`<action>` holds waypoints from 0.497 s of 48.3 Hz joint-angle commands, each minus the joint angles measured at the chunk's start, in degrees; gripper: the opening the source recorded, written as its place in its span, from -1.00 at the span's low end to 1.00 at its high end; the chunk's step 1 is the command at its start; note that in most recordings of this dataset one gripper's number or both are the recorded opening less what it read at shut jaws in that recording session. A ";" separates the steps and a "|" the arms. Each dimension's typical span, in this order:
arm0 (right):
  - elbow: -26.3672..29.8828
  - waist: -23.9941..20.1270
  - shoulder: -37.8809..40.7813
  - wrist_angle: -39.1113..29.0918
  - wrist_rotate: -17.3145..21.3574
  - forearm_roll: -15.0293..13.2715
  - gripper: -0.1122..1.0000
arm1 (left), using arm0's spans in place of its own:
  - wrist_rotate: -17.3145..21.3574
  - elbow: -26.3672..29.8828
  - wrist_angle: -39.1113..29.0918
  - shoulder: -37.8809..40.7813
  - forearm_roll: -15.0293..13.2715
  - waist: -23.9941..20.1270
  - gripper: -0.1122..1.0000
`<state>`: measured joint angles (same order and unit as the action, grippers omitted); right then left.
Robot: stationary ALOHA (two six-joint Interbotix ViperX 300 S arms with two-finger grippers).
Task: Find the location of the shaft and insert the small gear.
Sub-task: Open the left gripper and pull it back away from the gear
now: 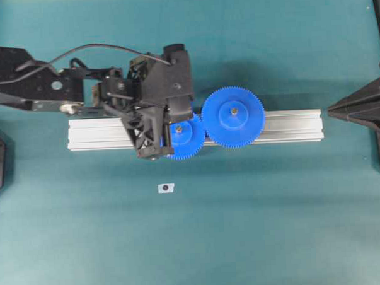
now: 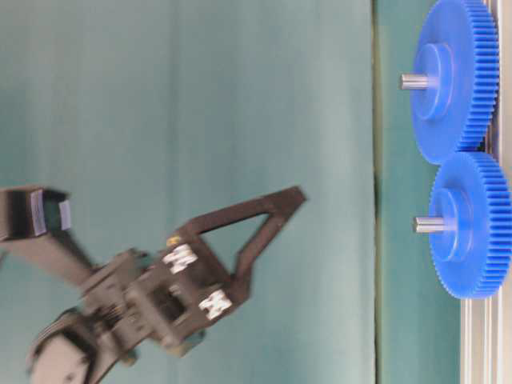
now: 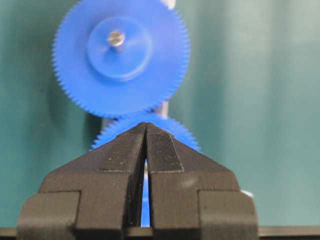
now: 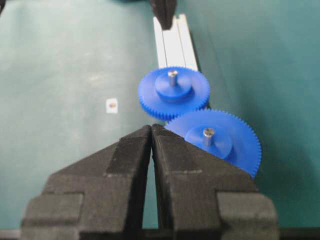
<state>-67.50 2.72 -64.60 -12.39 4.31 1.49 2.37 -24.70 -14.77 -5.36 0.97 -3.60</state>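
We found the small gear (image 1: 185, 140) already seated on the shaft (image 4: 172, 75), meshed beside the larger gear (image 1: 233, 116) on the rail (image 1: 290, 125). Both the left gripper (image 3: 146, 145) and the right gripper (image 4: 151, 145) had fingers closed on nothing. We judged insertion complete; the next move calls only for retracting.

The left gripper (image 3: 146, 131) fills the lower half of the view, its two black ribbed fingers (image 3: 122, 152) pressed together at the tips and holding nothing. Just behind the tips the small gear (image 3: 175, 131) shows as a blue toothed arc. Above it the larger blue gear (image 3: 121, 57) meshes with it, a grey pin (image 3: 116, 37) through its hub. Teal tabletop (image 3: 255, 90) lies around.
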 commanded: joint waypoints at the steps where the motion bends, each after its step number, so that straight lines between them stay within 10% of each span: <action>1: 0.88 0.09 0.35 0.44 0.44 -0.09 -0.55 | -0.09 -0.09 0.18 -2.81 0.18 0.97 -0.80; 24: 0.70 0.09 0.09 0.53 0.53 -0.09 -0.55 | -0.35 -4.75 0.53 -9.84 0.18 2.72 -0.80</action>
<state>-67.41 2.72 -64.95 -12.39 4.31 1.49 1.93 -29.53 -14.77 -13.27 0.97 -1.23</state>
